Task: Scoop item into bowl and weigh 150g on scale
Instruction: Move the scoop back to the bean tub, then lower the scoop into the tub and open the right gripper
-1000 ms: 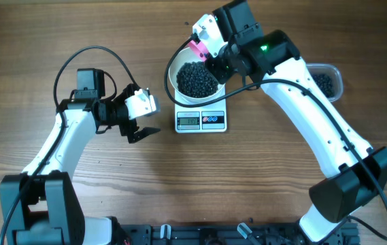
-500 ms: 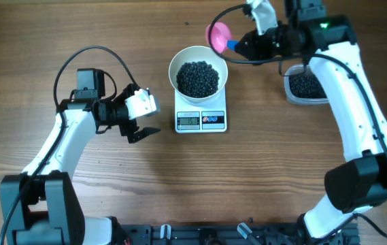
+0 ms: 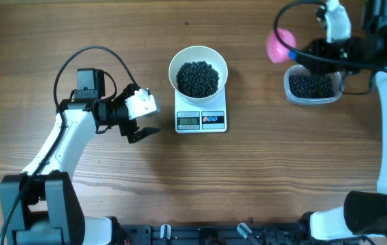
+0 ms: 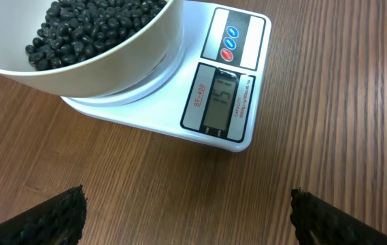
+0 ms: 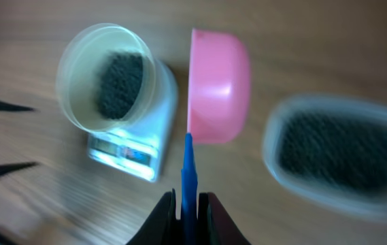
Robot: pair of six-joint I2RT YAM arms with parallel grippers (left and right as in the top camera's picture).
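Over the wooden worktop (image 3: 247,177) my right jaws, gripping a pink plastic scoop (image 3: 279,44), have swung from the round white bowl (image 3: 172,64) to the clear plastic tub (image 3: 312,101); left jaws gape. Pouring seems finished.

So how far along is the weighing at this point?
Looks nearly done: the bowl on the scale holds a heap of beans, and the display seems to read about 151. In hand: the right gripper is shut on the pink scoop near the clear tub; the left gripper hangs open. Left: confirming the reading, setting the scoop down.
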